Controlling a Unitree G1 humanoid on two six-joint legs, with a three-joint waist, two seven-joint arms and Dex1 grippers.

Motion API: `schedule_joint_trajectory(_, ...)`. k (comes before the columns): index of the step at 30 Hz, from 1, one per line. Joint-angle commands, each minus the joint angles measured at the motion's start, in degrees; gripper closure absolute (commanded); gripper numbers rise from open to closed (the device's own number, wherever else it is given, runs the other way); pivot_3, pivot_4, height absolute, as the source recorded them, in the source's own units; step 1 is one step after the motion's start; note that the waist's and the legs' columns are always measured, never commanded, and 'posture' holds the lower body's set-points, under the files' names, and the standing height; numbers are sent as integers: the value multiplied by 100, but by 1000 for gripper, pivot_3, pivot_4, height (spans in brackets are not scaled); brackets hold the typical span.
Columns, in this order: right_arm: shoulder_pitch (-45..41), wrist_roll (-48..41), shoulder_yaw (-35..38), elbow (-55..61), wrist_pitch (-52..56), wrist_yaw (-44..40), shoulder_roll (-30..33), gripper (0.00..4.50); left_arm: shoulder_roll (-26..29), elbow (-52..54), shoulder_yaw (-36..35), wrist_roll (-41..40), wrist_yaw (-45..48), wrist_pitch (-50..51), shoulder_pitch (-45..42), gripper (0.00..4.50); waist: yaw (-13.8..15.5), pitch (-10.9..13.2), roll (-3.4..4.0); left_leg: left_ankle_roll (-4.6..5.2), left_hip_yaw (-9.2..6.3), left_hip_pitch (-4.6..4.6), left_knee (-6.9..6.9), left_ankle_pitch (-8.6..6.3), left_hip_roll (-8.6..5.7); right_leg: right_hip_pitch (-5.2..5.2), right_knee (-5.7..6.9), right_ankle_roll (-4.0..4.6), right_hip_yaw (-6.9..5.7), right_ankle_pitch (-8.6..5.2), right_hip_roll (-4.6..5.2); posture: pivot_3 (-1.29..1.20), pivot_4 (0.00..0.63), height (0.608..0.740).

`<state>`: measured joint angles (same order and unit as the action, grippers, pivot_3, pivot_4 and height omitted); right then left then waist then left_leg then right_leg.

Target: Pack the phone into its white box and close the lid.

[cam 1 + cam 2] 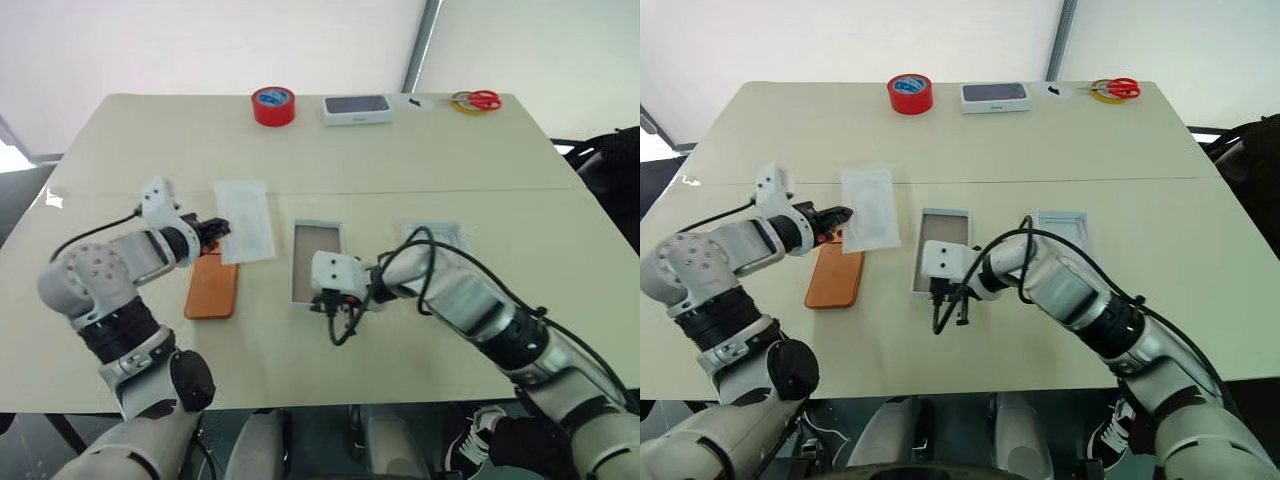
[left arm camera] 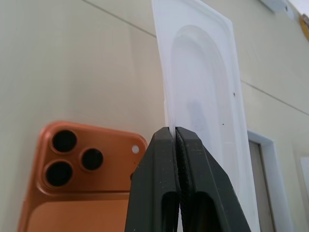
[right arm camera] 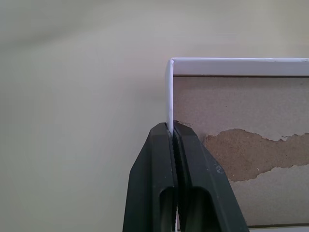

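Left eye view: cream desk (image 1: 420,150) with red tape (image 1: 273,105), a dark-topped box (image 1: 357,109) and scissors (image 1: 478,100) along the top edge. Left of centre, left gripper (image 1: 222,231) pinching the left edge of a white insert (image 1: 245,220), just above the phone (image 1: 212,285), which lies orange and back-up on the desk. At centre, the box (image 1: 317,259), open, tan floor showing; right gripper (image 1: 330,305) at its lower edge. Lid (image 1: 437,236) right of centre, partly hidden behind the right arm.

Right eye view: same layout, lid clearer, lying inside-up just right of the box.

Left wrist view: fingers (image 2: 157,169) pinched shut on the insert's thin edge, oval recess running away above; phone's camera cluster at lower left, beside and below the gripper.

Right wrist view: fingers (image 3: 190,164) clamped on the box's white wall near a corner, torn brown floor at right.

Step in hand, by judgement: bringing the insert to the box while steadying the box. Next: right grip released, insert carried right and laid on the box, phone staying on the desk at left. Lid not yet on.
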<state>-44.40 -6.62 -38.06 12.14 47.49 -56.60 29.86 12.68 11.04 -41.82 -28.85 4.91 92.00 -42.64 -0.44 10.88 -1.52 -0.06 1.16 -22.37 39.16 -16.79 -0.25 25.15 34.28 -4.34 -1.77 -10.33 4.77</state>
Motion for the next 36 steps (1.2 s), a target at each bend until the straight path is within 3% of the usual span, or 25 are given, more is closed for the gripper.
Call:
schedule_joint_trajectory(1,-199,183,-16,-194,-155,46,-188,4483,116,266,-146,-123,43,50,-107,4500,-1,0,-1,-1,-1,-2,0,1,-1,1,0,0,0,0,3,0,150,732)
schedule_joint_trajectory(3,-211,222,15,-269,-182,46,-274,4483,100,339,-212,-196,42,50,-110,4500,-4,-1,-1,-2,0,-2,0,0,-2,1,0,1,0,1,7,0,150,732)
schedule_joint_trajectory(10,-82,-21,662,72,-338,-99,-71,1155,-73,609,-72,-654,29,50,45,4500,-5,0,-1,-4,0,-2,0,0,-4,2,0,0,0,1,13,0,150,732)
schedule_joint_trajectory(19,596,-374,1806,529,-658,-537,1281,1155,-651,996,1043,-1499,-350,50,859,4500,-5,1,-5,0,3,-2,-1,-3,-16,-2,-3,0,0,1,27,0,150,732)
schedule_joint_trajectory(27,994,-392,2134,493,-680,-372,1474,1155,-1192,945,1288,-1310,-908,50,973,4500,-6,1,-5,2,4,-2,-1,-2,-9,-1,-4,0,0,0,17,0,150,732)
schedule_joint_trajectory(36,1133,-438,2308,436,-782,-205,1373,1155,-1440,827,1333,-1183,-1103,50,921,4500,23,1,-6,3,3,-3,1,-2,-11,-4,-7,2,0,-1,18,0,150,732)
